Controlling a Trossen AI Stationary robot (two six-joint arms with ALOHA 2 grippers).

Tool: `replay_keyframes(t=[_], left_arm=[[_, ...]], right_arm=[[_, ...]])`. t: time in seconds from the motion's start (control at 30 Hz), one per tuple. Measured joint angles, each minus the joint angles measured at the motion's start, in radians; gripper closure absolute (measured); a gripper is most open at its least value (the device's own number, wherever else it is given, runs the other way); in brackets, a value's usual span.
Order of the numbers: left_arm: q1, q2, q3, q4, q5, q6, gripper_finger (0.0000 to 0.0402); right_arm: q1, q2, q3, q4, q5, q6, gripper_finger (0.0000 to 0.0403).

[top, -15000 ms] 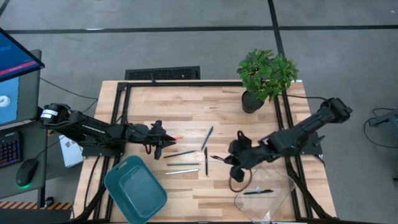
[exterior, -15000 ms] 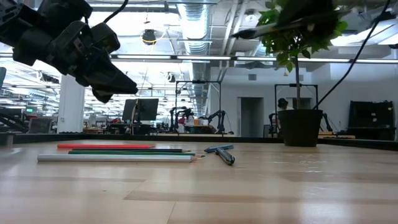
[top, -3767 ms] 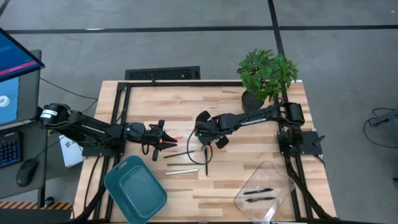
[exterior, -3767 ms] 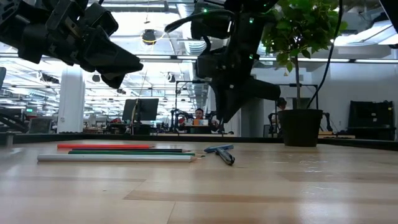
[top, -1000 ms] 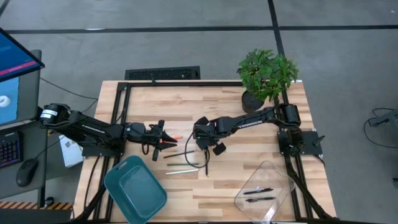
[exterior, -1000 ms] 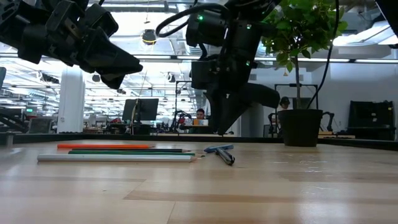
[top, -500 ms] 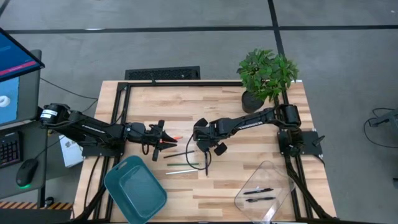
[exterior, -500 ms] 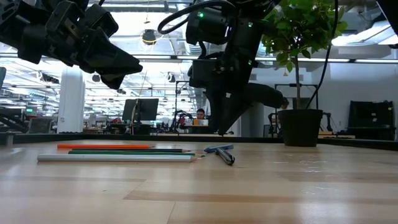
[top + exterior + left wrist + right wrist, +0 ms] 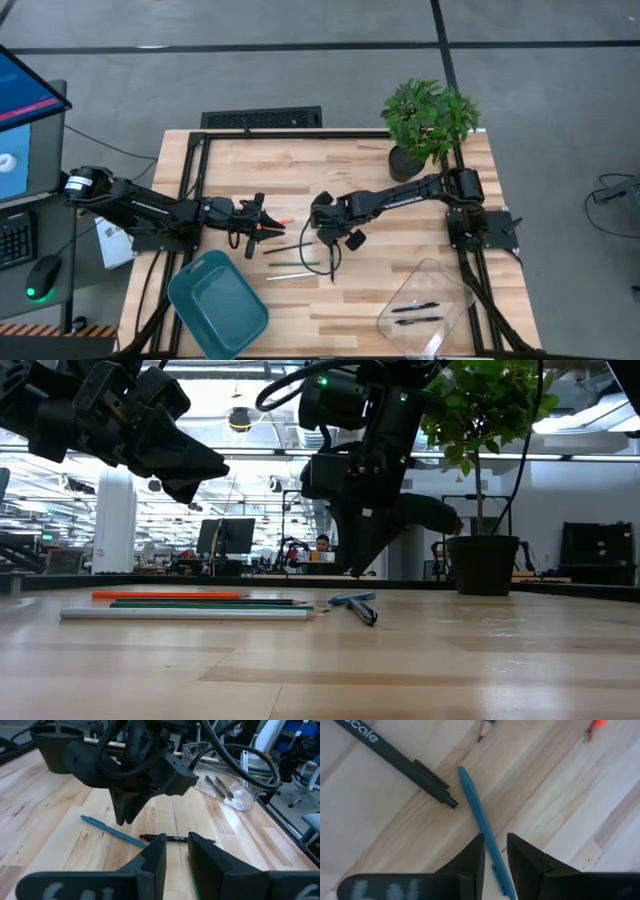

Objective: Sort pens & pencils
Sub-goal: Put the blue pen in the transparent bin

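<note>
Right gripper (image 9: 325,233) is hanging over the blue pen (image 9: 482,828), its slightly parted fingers (image 9: 471,858) straddling the barrel without visibly touching it. Just beside that pen a black pen (image 9: 395,756) is lying, and beyond it the pencils (image 9: 190,606) are sitting side by side. Two more pens (image 9: 418,314) are resting in the clear tray (image 9: 452,282), well apart from the blue pen. Left gripper (image 9: 258,227) is hovering above the orange pencil (image 9: 283,221), fingers a little apart, holding nothing.

Bluish pen (image 9: 481,822) beside black pen (image 9: 395,756); pencils (image 9: 190,606) lie (seemingly) parallel
</note>
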Motion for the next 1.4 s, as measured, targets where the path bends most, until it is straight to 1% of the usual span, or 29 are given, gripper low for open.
replay_keyframes(t=[0.2,0.43,0.53,0.6,0.77,1.2,1.4], left_arm=[[0.0,0.0,0.0,0.0,0.0,0.0,0.033],[0.0,0.0,0.0,0.0,0.0,0.0,0.033],[0.0,0.0,0.0,-0.001,0.0,0.001,0.033],[0.0,0.0,0.0,-0.001,0.0,0.001,0.033],[0.0,0.0,0.0,-0.001,0.0,0.016,0.033],[0.0,0.0,0.0,-0.001,0.0,0.015,0.033],[0.0,0.0,0.0,-0.001,0.0,0.014,0.033]], right_arm=[[0.0,0.0,0.0,0.006,-0.005,0.033,0.0301],[-0.001,0.0,-0.002,0.011,-0.006,0.035,0.0301],[0.0,0.0,-0.047,0.083,-0.007,0.035,0.0301],[0.0,0.0,-0.073,0.093,-0.007,0.035,0.0301],[0.006,0.0,-0.082,0.079,0.019,0.035,0.0301],[-0.018,0.0,-0.082,0.089,0.019,0.0,0.0301],[-0.022,0.0,-0.082,0.086,-0.012,0.0,0.0301]])
